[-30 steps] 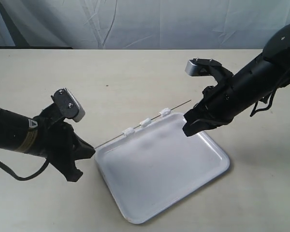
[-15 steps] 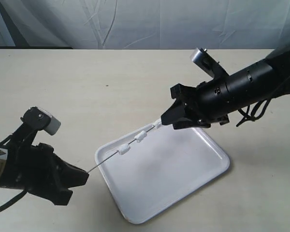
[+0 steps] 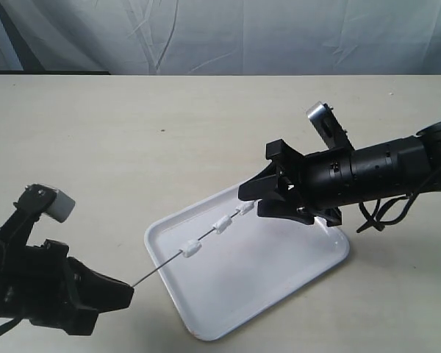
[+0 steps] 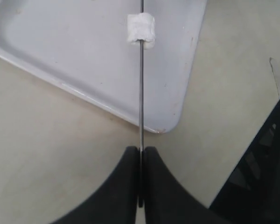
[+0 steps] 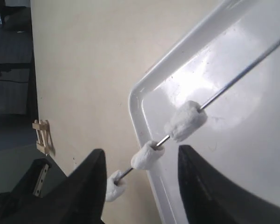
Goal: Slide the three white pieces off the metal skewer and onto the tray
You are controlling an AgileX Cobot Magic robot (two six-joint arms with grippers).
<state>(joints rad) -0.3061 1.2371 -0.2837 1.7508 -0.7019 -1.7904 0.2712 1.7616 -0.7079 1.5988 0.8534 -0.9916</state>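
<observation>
The metal skewer [image 3: 162, 268] slants up over the tray [image 3: 279, 283]. My left gripper [image 3: 130, 290] is shut on its lower end, off the tray's near-left corner. Three white pieces [image 3: 191, 249] sit spaced along the skewer, a second [image 3: 222, 224] mid-rod and a third [image 3: 245, 209] at the tip. My right gripper [image 3: 259, 200] is open, its fingers either side of the tip end. In the right wrist view, two pieces [image 5: 185, 120] [image 5: 147, 155] lie between the fingers and the end piece [image 5: 114, 185] is close to one finger. In the left wrist view, the skewer [image 4: 141, 93] runs from my shut jaws to one piece [image 4: 141, 29].
The tray lies on a beige table [image 3: 132, 132] with a pale curtain [image 3: 228, 37] behind. Loose cables [image 3: 386, 213] hang from the right arm beside the tray's far-right corner. A small wooden object [image 5: 42, 136] shows in the dark beyond the table edge in the right wrist view.
My left gripper has risen and moved toward the table's front, lifting its end of the skewer. My right gripper has shifted a little and now straddles the tip end.
</observation>
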